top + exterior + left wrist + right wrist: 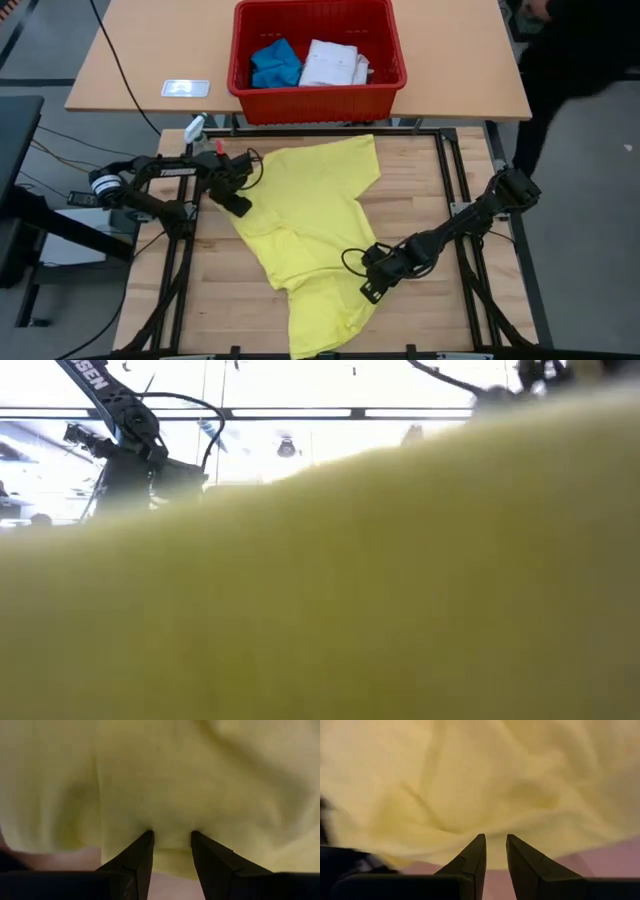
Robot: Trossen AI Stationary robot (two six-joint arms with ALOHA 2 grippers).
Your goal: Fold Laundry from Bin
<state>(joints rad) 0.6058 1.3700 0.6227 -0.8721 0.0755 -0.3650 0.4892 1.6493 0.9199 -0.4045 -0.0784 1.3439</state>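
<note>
Nearest me, the yellow T-shirt (310, 240) lies spread and rumpled across the wooden desk (420, 190), one end trailing toward the near edge. It hangs so close to the low camera that the cloth (380, 590) fills most of that view.

The right gripper (378, 272) sits low at the shirt's right-hand edge, toward the near end. Its wrist view shows the jaws only narrowly parted, tips right at a fold of the yellow fabric (485, 785). I judge they are not pinching the hem yet, as no cloth is gripped between the tips.

A little farther back, the left gripper (236, 196) is at the shirt's left edge. Its jaws stand somewhat apart with yellow cloth (170, 795) beneath them, so it doesn't look like a hold on that edge yet. With one arm on each side, my guess is they mean to stretch the shirt flat before folding.

Beyond the work surface, on the tan table (130, 60), stands the red bin (318, 92). A blue piece (275, 65) and a white shirt (333, 63) lie in it, waiting their turn.
</note>
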